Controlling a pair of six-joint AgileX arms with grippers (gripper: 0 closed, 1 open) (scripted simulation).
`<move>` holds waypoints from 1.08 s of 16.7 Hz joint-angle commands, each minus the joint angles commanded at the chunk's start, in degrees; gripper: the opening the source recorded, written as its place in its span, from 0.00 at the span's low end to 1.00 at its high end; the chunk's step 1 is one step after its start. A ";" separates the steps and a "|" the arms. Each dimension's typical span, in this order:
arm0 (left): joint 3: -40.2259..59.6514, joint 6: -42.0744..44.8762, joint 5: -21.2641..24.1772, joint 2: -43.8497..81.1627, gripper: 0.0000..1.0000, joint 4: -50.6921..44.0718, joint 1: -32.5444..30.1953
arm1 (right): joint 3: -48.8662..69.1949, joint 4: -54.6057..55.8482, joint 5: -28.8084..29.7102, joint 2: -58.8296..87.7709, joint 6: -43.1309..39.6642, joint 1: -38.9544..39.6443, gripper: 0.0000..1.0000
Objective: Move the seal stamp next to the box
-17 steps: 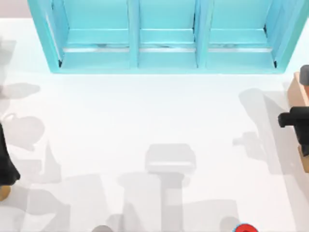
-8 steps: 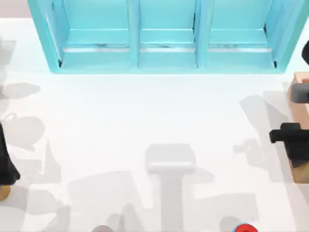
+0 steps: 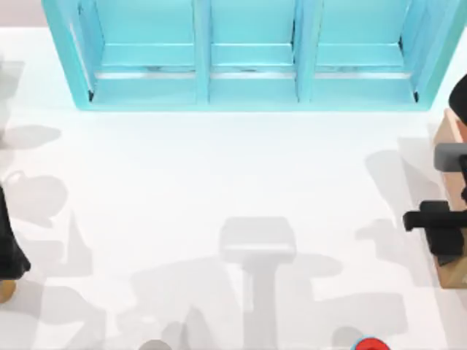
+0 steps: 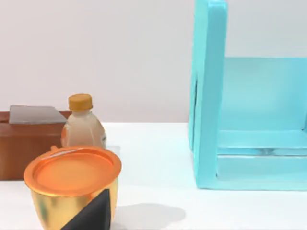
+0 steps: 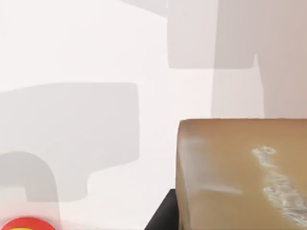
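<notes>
- Seal stamp [image 5: 240,177] sits tight in the right gripper [image 3: 438,222], so it's clamped and carried above the table [image 3: 219,182].
- Box [image 3: 446,135] is at the right edge, just beside it.
- Left arm parked at the left edge; can't tell its grip.

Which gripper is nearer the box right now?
Right. The right gripper hangs over the box at the table's right edge, with the stamp close under its wrist camera. The left arm is parked at the far left edge.
</notes>
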 joint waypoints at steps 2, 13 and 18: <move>0.00 0.00 0.00 0.00 1.00 0.00 0.00 | 0.00 0.00 0.00 0.00 0.00 0.00 0.23; 0.00 0.00 0.00 0.00 1.00 0.00 0.00 | 0.00 0.00 0.00 0.00 0.00 0.00 1.00; 0.00 0.00 0.00 0.00 1.00 0.00 0.00 | 0.00 0.00 0.00 0.00 0.00 0.00 1.00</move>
